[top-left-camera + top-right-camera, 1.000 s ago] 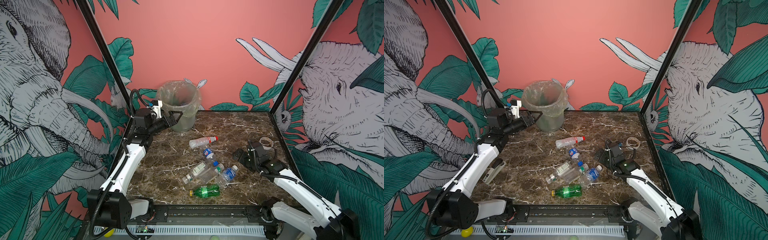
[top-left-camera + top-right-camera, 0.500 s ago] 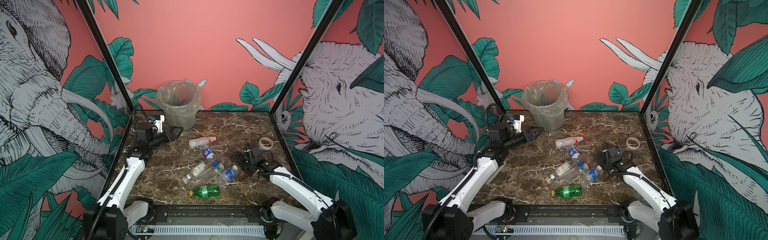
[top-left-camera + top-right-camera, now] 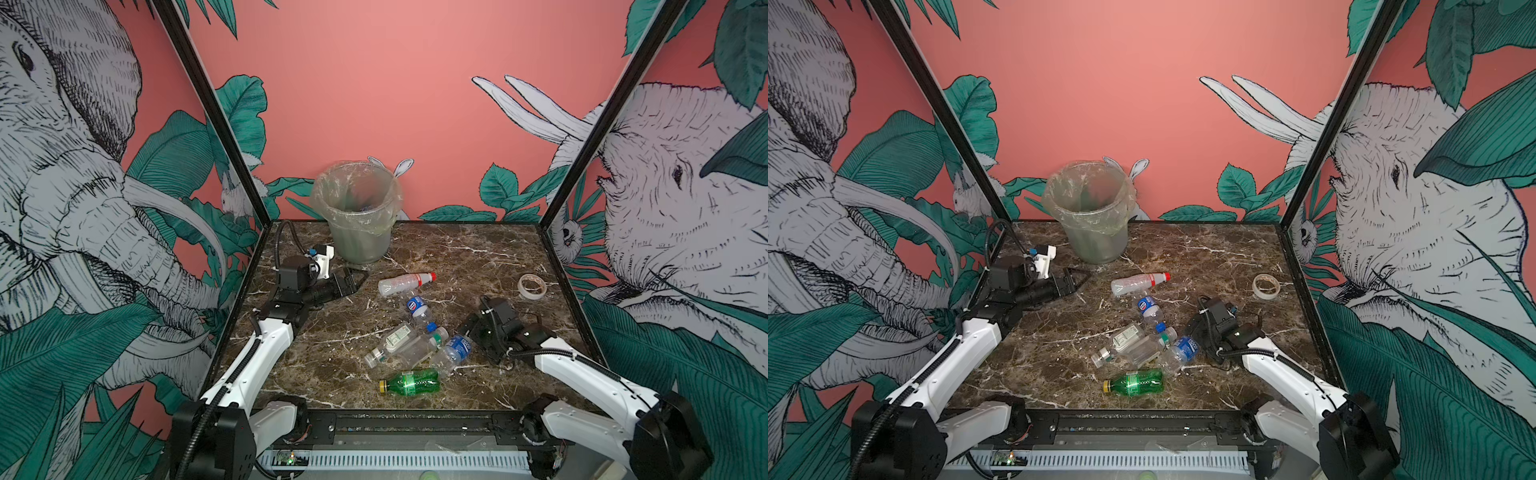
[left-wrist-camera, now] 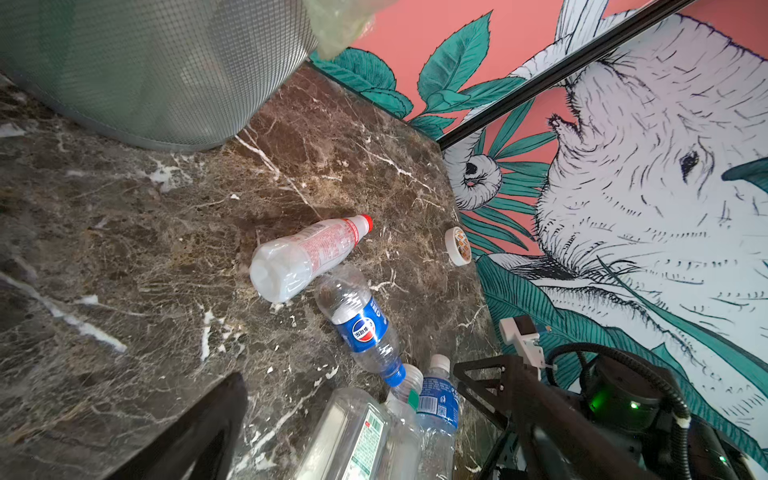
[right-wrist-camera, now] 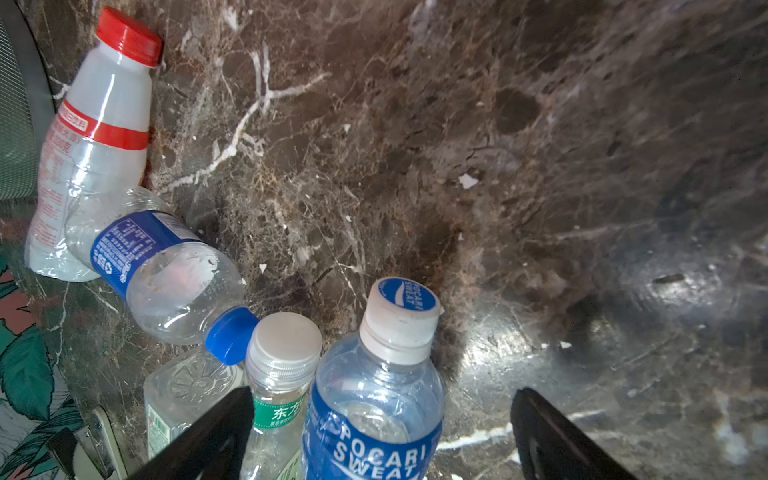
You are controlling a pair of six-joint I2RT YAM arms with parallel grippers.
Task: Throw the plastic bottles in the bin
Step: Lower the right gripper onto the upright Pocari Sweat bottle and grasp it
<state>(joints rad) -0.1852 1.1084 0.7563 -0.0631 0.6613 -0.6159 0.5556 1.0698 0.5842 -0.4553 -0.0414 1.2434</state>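
The left gripper (image 3: pixel 353 279), up at the rim of the round translucent grey-green plastic bin (image 3: pixel 357 245) a second ago, has come down but is still well above the brown marble tabletop (image 3: pixel 457 257), left of centre in both top views. Its jaws stand wide apart with nothing between them. I read that as one delivery finished and the arm free again.

The right gripper (image 5: pixel 382 395) has slid from the lower right toward the cluster of bottles. It is released too. At the bottom of the right wrist frame its dark fingers (image 5: pixel 199 440) flank the clear plastic bottle with a blue Pocari Sweat label and white cap (image 5: pixel 376 419). One finger is close by the neighbouring clear green-labelled bottle (image 5: pixel 282 374); the other stands clear over bare marble.

That Pocari bottle lies ungripped on the table, just right of centre in the top views. The bin stands at upper centre, and six bottles appear left outside it.
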